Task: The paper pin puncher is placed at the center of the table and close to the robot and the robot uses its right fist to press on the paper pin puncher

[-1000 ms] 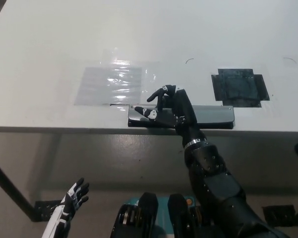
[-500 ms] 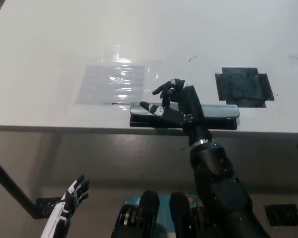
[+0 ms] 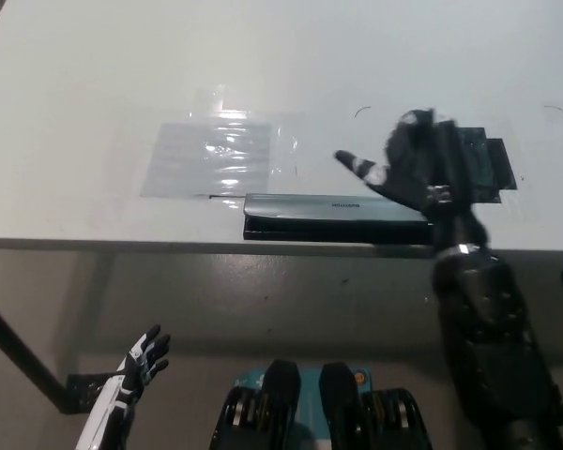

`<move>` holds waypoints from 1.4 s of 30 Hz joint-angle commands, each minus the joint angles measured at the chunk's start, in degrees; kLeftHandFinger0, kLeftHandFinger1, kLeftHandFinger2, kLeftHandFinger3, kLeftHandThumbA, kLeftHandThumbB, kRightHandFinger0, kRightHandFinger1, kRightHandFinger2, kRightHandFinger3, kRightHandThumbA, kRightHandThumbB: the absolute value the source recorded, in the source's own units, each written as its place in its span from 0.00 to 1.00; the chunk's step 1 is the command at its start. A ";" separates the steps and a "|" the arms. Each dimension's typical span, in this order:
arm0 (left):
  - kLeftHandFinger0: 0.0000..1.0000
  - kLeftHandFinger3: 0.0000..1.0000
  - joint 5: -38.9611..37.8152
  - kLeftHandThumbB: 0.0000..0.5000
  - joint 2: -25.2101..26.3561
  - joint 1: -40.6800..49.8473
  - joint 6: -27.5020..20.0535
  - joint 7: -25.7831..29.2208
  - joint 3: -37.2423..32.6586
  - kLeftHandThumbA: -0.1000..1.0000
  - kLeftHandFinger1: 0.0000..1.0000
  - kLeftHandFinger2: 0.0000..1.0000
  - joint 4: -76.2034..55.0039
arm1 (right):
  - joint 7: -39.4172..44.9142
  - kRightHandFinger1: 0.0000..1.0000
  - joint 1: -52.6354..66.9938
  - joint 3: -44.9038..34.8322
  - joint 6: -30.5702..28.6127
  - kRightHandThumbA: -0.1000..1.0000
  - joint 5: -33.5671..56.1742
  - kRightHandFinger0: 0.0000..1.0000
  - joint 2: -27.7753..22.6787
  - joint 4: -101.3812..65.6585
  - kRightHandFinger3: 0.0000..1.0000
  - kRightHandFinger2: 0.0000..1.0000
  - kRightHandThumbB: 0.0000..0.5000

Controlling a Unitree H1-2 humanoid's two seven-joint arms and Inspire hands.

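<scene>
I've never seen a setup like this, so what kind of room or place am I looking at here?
Probably a lab or test workspace rather than a home. A plain white table carries only a paper pin puncher at its near edge, a clear plastic sheet and a black taped patch, laid out like marked test spots.

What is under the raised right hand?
The right hand, blurred, hangs over the puncher's right end and a black tape patch; both are partly hidden.
</scene>
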 commanded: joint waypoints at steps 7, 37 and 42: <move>1.00 1.00 -1.17 0.38 1.04 -2.22 -1.06 -0.84 0.23 1.00 1.00 1.00 -3.73 | 1.91 0.00 24.62 0.56 19.35 1.00 10.30 0.00 -12.20 -62.02 0.00 0.00 0.37; 1.00 1.00 1.35 0.54 0.98 -4.97 -0.29 -0.51 -0.84 1.00 1.00 1.00 -2.97 | 3.98 1.00 39.91 2.64 -0.88 1.00 -1.25 1.00 -5.00 -14.61 1.00 1.00 0.58; 1.00 1.00 2.67 0.59 0.85 -5.08 -0.34 0.12 -0.85 1.00 1.00 1.00 -2.80 | 5.31 1.00 38.98 2.87 0.42 1.00 0.26 1.00 -4.98 -14.21 1.00 1.00 0.63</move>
